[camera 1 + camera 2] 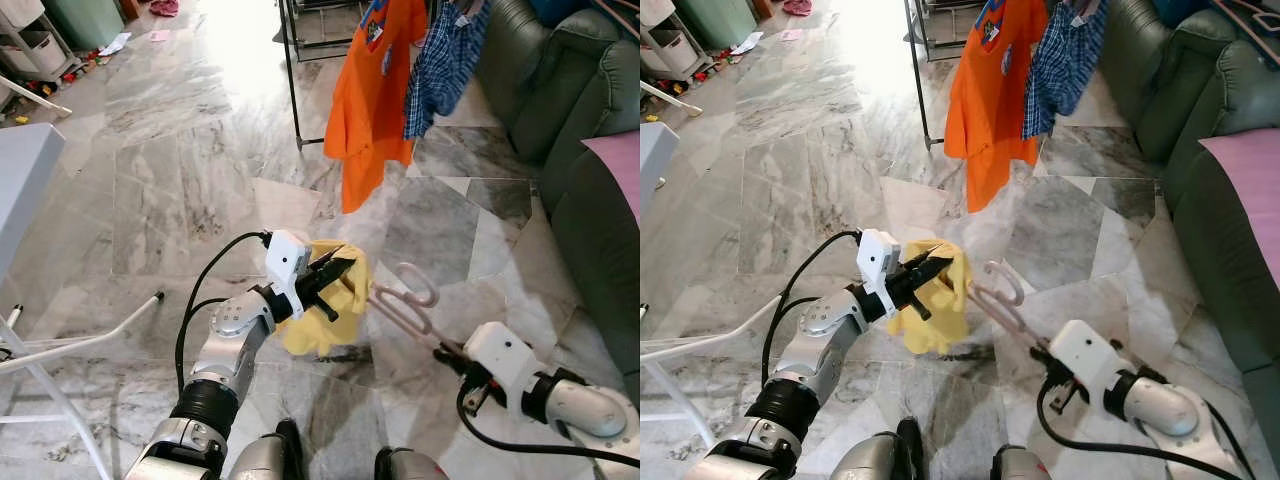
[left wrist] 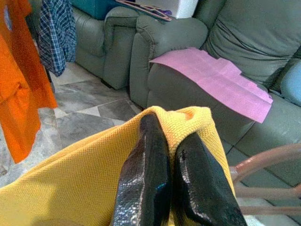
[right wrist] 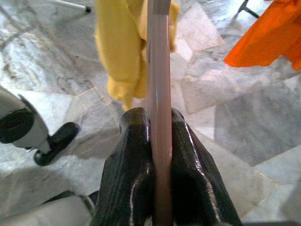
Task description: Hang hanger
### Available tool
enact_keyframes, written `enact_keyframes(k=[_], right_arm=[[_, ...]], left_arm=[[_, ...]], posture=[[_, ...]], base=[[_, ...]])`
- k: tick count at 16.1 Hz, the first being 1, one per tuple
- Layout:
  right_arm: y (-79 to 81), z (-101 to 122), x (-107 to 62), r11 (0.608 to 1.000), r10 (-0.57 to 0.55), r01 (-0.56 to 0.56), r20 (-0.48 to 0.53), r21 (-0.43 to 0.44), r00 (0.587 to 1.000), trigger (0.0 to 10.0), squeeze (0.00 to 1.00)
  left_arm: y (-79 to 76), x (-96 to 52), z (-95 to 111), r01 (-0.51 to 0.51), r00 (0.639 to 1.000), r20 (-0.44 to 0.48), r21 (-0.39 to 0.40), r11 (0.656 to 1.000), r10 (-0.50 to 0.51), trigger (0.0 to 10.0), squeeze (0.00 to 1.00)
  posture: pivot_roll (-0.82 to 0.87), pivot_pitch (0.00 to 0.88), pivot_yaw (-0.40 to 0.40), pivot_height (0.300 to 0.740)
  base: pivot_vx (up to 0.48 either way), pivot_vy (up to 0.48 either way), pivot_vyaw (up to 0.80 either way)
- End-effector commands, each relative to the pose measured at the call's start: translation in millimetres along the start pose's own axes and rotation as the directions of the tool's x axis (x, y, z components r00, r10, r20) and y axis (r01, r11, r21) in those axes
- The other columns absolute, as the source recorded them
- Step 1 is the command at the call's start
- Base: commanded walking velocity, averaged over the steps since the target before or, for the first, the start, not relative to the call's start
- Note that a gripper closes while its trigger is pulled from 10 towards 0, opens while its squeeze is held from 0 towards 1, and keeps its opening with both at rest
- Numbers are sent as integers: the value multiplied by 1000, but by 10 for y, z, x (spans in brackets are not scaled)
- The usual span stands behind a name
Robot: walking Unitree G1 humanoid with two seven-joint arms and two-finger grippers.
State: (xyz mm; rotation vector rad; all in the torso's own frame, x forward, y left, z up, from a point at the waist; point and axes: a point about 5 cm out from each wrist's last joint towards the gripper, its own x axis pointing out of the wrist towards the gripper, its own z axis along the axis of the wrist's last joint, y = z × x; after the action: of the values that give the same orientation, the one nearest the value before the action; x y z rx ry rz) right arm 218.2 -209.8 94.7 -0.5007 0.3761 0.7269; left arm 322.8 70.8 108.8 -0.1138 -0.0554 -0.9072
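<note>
Over the marble floor (image 1: 180,180), our left gripper (image 1: 335,272) pinches the soft, floppy yellow garment (image 1: 335,310) while our right gripper (image 1: 445,352) clamps the stiff, light pink hanger (image 1: 405,305) by its end.

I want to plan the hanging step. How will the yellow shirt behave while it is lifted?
Probably floppy: the yellow shirt droops in folds below the left tool, which pinches its edge. Likely light, since that one pinch carries it. It may slide along the pink hanger held by the right tool.
</note>
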Motion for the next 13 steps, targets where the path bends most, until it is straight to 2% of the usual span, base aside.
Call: enact_keyframes(k=[1,4,7,10,13], right_arm=[[93,23,18,999,50,-50,21,3,999,10000,0],[183,-88,11,994,97,-96,-18,46,995,10000,0],[302,-261,35,984,125,-117,-54,135,991,10000,0],[377,-457,23,976,124,-101,-112,193,986,10000,0],[427,-615,10,966,114,-75,-148,248,982,10000,0]], left_arm=[[38,-3,65,9,1000,12,35,999,-10,10000,0],[134,-14,172,7,1000,17,52,999,-8,10000,0],[38,35,317,139,989,35,53,989,-141,10000,0],[-35,42,410,202,977,52,64,977,-206,10000,0],[-84,51,523,244,965,83,41,969,-247,10000,0]], posture=[[-207,219,121,740],[-207,218,121,740],[-210,217,124,740],[-208,220,123,740],[-206,223,125,740]], base=[[0,0,0],[0,0,0],[0,0,0],[0,0,0],[0,0,0]])
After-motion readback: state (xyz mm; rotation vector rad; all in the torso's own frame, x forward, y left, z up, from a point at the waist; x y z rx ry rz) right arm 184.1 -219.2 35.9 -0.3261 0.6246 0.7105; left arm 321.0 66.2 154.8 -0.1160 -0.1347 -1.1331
